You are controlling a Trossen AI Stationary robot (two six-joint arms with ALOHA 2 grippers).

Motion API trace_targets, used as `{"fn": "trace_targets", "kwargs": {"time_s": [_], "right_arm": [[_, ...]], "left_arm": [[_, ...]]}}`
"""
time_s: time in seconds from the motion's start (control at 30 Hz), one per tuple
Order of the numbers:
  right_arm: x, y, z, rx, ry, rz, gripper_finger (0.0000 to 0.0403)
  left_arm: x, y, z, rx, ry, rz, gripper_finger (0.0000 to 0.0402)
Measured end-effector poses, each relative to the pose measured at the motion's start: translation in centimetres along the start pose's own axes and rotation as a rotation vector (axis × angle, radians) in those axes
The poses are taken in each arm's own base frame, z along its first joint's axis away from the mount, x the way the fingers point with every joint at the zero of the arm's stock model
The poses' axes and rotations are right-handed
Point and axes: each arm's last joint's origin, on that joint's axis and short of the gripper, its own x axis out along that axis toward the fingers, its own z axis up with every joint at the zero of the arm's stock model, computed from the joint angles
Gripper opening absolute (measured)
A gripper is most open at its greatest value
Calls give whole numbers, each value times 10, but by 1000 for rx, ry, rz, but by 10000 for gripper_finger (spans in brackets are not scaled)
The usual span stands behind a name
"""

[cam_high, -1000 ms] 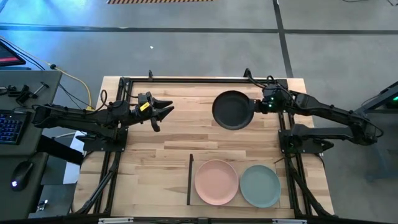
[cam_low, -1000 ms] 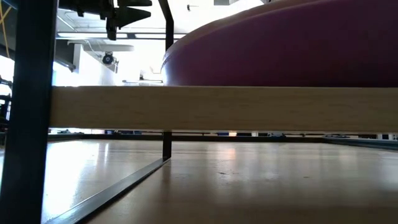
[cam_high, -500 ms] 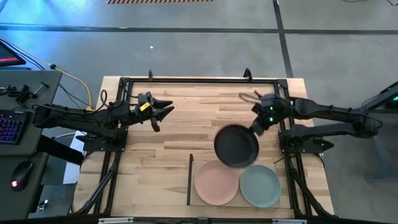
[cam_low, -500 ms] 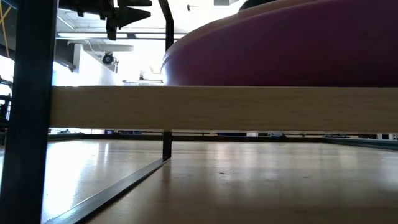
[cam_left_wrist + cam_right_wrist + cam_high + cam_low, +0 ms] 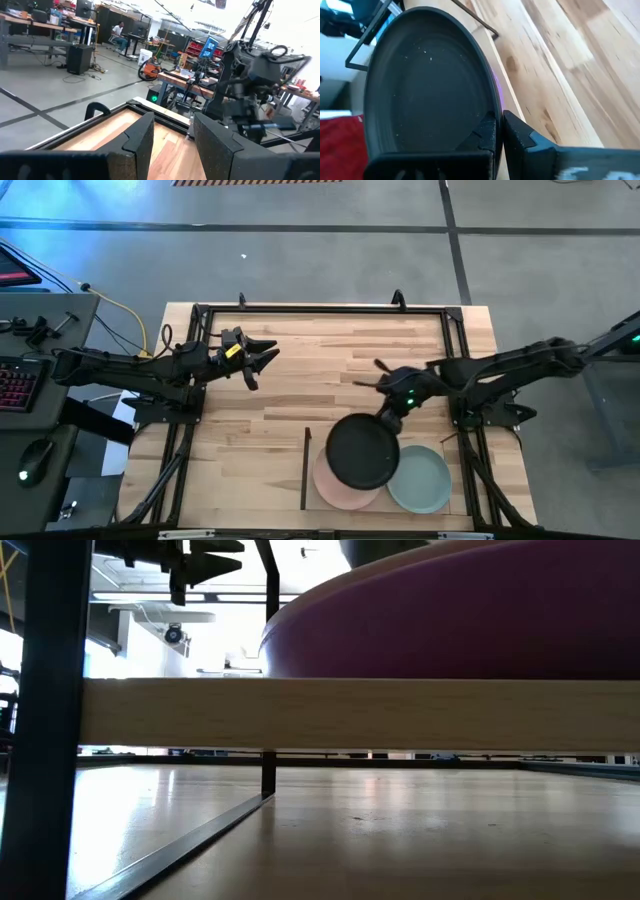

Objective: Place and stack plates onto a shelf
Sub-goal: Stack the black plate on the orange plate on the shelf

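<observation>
The black plate (image 5: 362, 452) hangs over the pink plate (image 5: 330, 485), covering most of it, with my right gripper (image 5: 384, 420) shut on it. The pale blue-green plate (image 5: 425, 483) lies flat beside the pink one on the shelf (image 5: 312, 502), whose dark edge strip (image 5: 304, 468) runs along its left side. In the low view the pink plate (image 5: 470, 625) looks purple, resting on the shelf's panel (image 5: 350, 715); the high view shows it too. A purple sliver (image 5: 496, 85) peeks out below the black plate (image 5: 425, 85). My left gripper (image 5: 263, 360) waits open above the table's far left part. My right gripper (image 5: 499, 122) pinches the black plate's rim (image 5: 492, 107) on the side toward the table's far right. One finger (image 5: 486, 131) lies on the inner face and the other (image 5: 517, 131) on the outer side. The plate is lifted clear, reaching out from the fingers over the pink plate.
A dark metal frame (image 5: 320, 308) borders the tabletop's far edge and both sides. Bare butcher-block surface (image 5: 250, 450) lies left of the shelf's edge strip. A keyboard and mouse (image 5: 20, 385) sit on a desk beyond the table's left side.
My right gripper has carried the black plate from the table's far middle toward the near edge and slightly left, until it hangs over the pink plate on the shelf. It stays shut on the rim throughout.
</observation>
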Motion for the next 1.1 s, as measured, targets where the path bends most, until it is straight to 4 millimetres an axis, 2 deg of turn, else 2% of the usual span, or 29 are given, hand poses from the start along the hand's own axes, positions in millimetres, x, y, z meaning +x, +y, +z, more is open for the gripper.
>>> {"fn": "trace_targets", "kwargs": {"time_s": [0.27,0.43,0.6,0.8,1.1], "right_arm": [[38,21,23,-121,91,-53,0],[62,29,22,-179,171,-47,0],[77,30,18,-194,210,-56,0],[89,26,17,-159,216,-94,0],[91,25,17,-160,201,-121,0]], "left_arm": [[0,0,0,-23,0,0,129],[0,0,0,-23,3,-10,129],[0,0,0,-23,3,-11,129],[0,0,0,-22,3,-11,129],[0,0,0,-22,4,-11,129]]}}
